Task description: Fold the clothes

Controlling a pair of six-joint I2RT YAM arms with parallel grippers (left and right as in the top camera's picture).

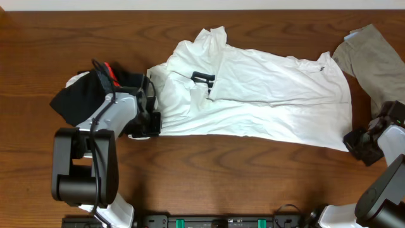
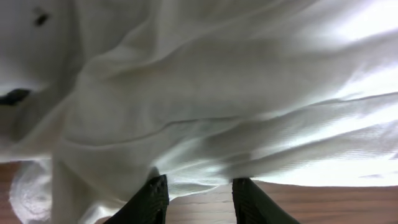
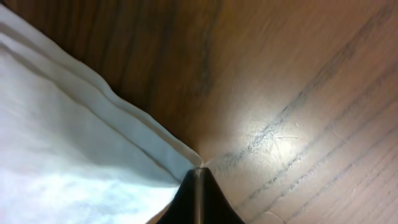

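The white T-shirt (image 1: 266, 95) lies crumpled across the middle of the tabletop (image 1: 221, 183), its long axis running left to right, with its left end bunched and its right end flatter. The right gripper (image 3: 199, 173) sits at the shirt's near right corner with its jaws drawn together to a point, and the hem corner runs straight into their tip, so it seems to have that corner nipped. The left gripper (image 2: 200, 186) stands at the shirt's left end, jaws partly apart with bare wood between them and the cloth's edge just ahead, holding nothing. A black garment (image 1: 82, 98) lies beyond it by the left edge, a khaki garment (image 1: 373, 57) at the far right corner. Each arm has its own end nearest, so a fold would likely run along the shirt's length
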